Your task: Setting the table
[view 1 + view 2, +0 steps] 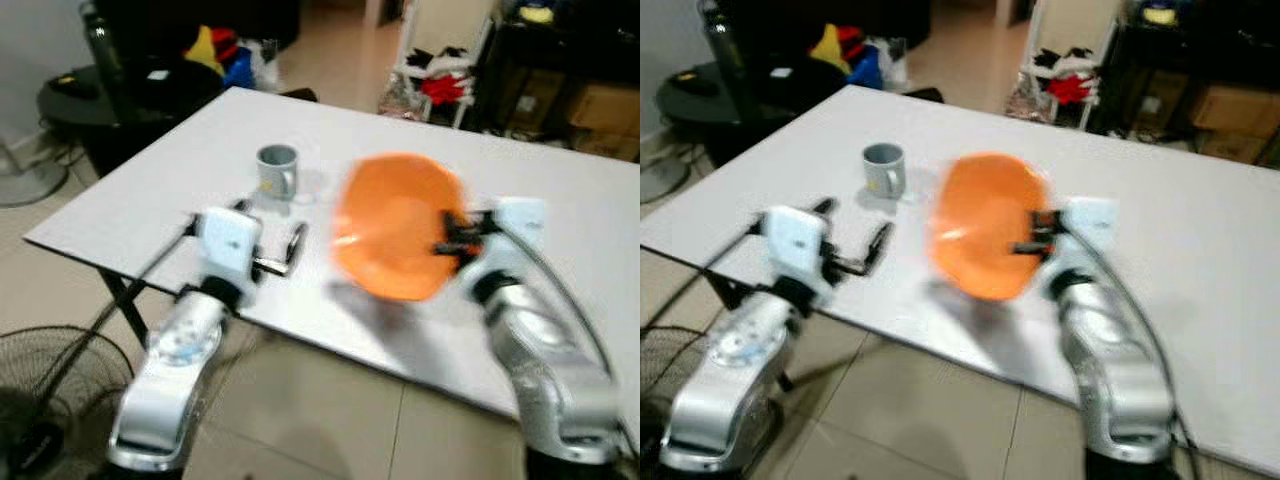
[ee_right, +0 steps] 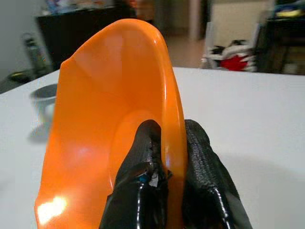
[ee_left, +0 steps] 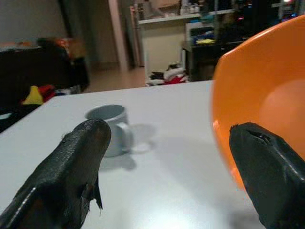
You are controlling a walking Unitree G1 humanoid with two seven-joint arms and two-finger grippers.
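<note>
No readable writing or logos anywhere, everything was too blurry for that. Right of centre, the right gripper (image 2: 164, 157) was pinched tight on the rim of a glossy orange plastic bowl (image 1: 395, 225), one finger inside and one outside, holding it tilted on edge above the white table (image 1: 560, 230), middle of the frame. The left gripper (image 1: 277, 250) hovered at center left, fingers spread wide, nothing in them. Further back sat a small grey mug (image 1: 277, 170), handle side on.

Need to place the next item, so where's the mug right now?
The mug stands on the white table, ahead of the open left tool and left of the orange bowl held by the right tool.
</note>
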